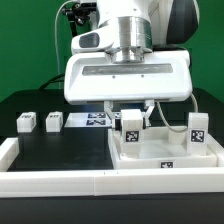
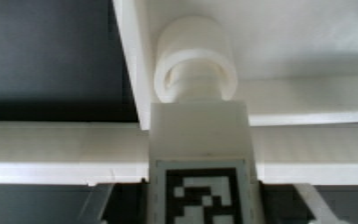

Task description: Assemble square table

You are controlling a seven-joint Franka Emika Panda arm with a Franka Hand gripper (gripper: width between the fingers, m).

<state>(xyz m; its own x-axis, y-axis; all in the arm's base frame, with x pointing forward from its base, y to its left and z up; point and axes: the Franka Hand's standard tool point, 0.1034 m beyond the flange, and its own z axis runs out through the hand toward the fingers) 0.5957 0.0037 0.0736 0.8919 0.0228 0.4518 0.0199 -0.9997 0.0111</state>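
Pointing down at a tilt, gripper (image 1: 134, 112) apparently clamps leg (image 1: 131, 127) on table top (image 1: 160, 156).

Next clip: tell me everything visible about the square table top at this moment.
The table top is a white, plastic-looking square tray with a raised rim, lying flat on the black table at the exterior view's right, beside the border rails. A black-white tag marks its near edge. Two tagged legs stand upright on it: the gripped leg between the jaws and the free leg further right.
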